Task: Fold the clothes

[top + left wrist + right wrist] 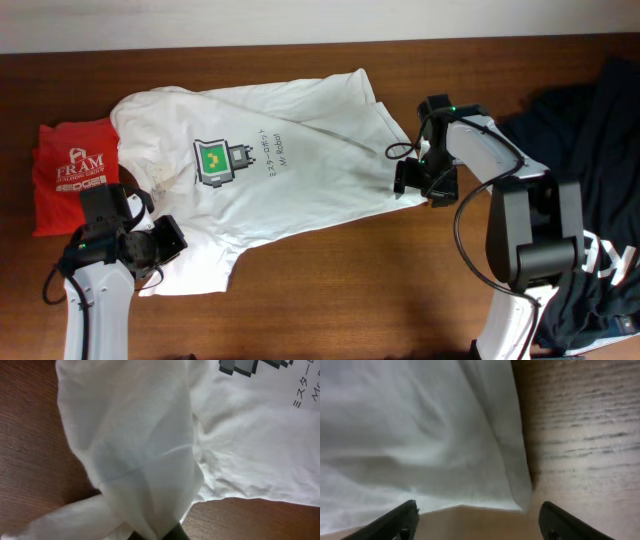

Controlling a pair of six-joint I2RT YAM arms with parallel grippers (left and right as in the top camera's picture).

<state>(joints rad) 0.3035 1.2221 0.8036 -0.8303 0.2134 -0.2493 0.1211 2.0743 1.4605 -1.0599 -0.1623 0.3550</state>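
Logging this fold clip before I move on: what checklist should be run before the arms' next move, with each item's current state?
1. Left gripper shut on white printed T-shirt: ok, cloth bunches into it.
2. Right gripper gripping the hem corner: not ok, jaws open around it.
3. T-shirt lying flat: not ok, creased near the left gripper.
4. Dark navy clothes pile apart from T-shirt: ok.
5. Red folded shirt clear of T-shirt: cannot tell, edges meet.
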